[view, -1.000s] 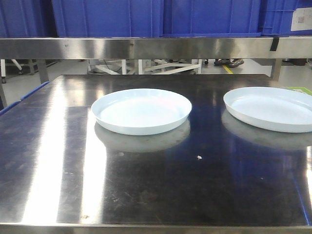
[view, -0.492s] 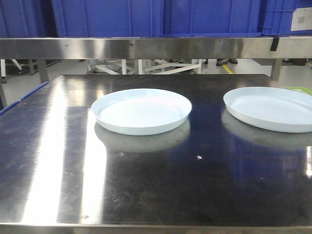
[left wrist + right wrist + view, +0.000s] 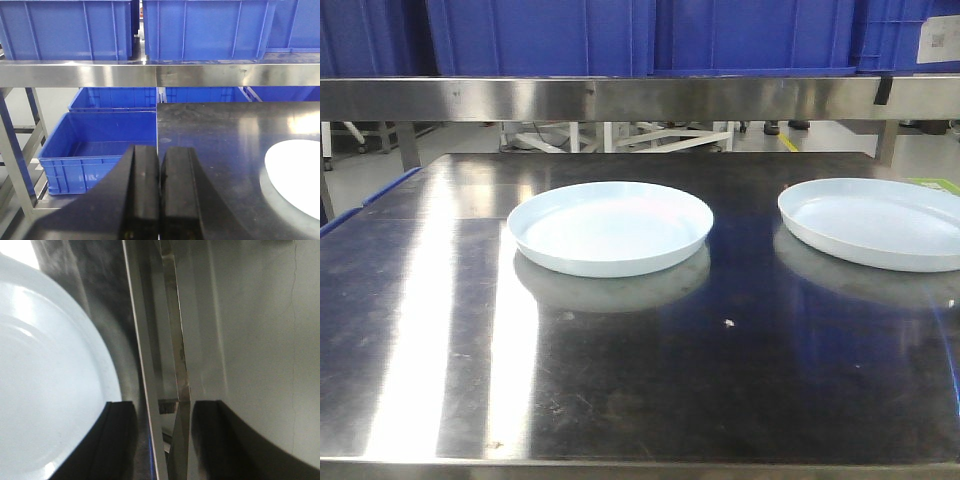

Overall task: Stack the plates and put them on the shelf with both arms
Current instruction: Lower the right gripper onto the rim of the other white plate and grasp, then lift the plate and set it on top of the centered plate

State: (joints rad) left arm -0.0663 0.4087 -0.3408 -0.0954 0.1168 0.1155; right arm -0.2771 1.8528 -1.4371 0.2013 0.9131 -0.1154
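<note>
Two pale bluish-white plates lie apart on the dark steel table (image 3: pixel 620 400): one plate (image 3: pixel 610 227) at the centre, the other plate (image 3: pixel 875 222) at the right, cut by the frame edge. The steel shelf (image 3: pixel 620 98) runs above the table's back. No gripper shows in the front view. My left gripper (image 3: pixel 159 155) is shut with nothing between its fingers, near the table's left edge; a plate (image 3: pixel 295 182) shows to its right. My right gripper (image 3: pixel 162 412) is open, straddling the table's right edge, with the right plate (image 3: pixel 45 385) beside its left finger.
Blue plastic crates (image 3: pixel 640 35) stand on the shelf (image 3: pixel 150 74). More blue crates (image 3: pixel 100 145) sit low beside the table's left edge, among steel frame legs (image 3: pixel 15 160). A pale floor (image 3: pixel 260 340) lies beyond the table's right edge.
</note>
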